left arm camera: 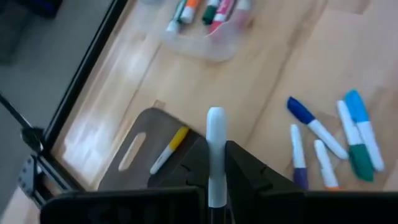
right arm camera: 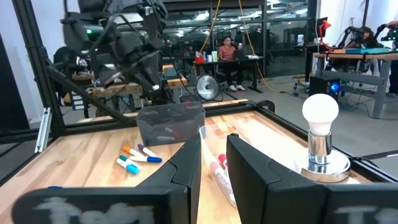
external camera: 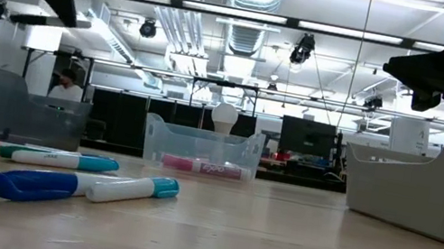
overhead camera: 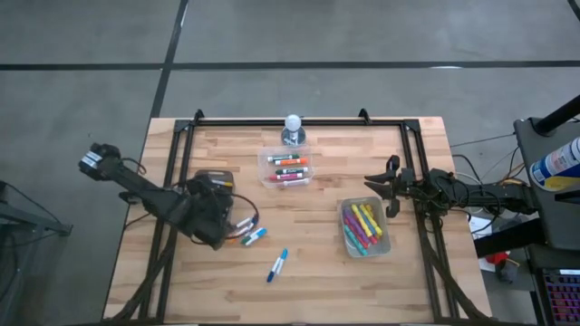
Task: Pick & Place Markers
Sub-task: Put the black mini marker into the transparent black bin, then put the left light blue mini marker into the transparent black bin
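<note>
The dark left gripper (left arm camera: 216,186) hangs above the dark grey deep-walled bin (overhead camera: 214,177), its fingers clamped narrowly on a white-bodied marker (left arm camera: 216,149) standing upright between them. One yellow-capped marker (left arm camera: 169,148) lies in that bin. Just beside the bin, on the side toward the table centre, a cluster of loose markers (overhead camera: 246,230) rests on the light wooden table (overhead camera: 317,263); two blue-capped white markers lie a little farther from the bin, side by side. Well apart from the bin, a clear plastic tub (overhead camera: 288,167) holds several red, orange and green markers, next to a white bulb on a round metal base (overhead camera: 293,129). A second, grey tub (overhead camera: 365,227), farther from the bin, holds yellow, pink and blue markers. The right gripper (overhead camera: 384,192) waits beyond that tub, its fingers slightly apart, holding nothing.
</note>
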Robot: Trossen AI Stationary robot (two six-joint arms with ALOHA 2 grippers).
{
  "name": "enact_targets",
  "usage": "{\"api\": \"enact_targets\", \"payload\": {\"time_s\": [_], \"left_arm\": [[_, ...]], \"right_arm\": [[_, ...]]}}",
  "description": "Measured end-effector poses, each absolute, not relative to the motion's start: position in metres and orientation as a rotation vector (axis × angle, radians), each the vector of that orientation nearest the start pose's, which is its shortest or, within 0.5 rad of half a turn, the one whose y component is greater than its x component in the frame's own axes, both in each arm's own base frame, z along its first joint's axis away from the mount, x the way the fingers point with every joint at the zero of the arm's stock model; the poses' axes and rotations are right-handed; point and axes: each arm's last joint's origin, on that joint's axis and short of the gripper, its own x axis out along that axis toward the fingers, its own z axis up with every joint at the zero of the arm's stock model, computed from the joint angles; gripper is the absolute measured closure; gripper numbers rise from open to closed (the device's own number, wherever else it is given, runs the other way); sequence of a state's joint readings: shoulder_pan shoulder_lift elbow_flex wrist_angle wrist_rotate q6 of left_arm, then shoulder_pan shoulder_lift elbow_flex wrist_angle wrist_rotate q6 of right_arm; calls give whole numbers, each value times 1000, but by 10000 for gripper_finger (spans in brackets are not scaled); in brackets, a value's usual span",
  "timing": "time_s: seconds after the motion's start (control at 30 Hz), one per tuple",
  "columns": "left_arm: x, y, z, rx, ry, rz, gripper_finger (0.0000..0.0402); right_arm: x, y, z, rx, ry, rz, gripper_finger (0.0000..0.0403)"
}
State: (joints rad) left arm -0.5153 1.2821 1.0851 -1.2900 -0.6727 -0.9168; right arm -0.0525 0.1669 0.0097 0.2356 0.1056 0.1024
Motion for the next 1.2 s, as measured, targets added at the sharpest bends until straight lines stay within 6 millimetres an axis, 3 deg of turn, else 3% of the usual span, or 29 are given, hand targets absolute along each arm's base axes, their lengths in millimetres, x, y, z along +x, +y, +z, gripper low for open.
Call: {"api": "enact_targets", "payload": {"time_s": [0.27,0.57,1.0,1.2], "left_arm": [[161,-63,232,18,1071,753,374],[159,-51,196,-76,1154,739,363],[165,-51,201,-42,1138,701,287],[179,-57,229,-67,1063,635,283]], "right_arm": [[107,-9,176,105,-87,-154,335],[107,-9,176,105,-87,-154,335],[107,-9,176,104,-86,-154,335],[107,-9,176,105,-87,-154,335]]}}
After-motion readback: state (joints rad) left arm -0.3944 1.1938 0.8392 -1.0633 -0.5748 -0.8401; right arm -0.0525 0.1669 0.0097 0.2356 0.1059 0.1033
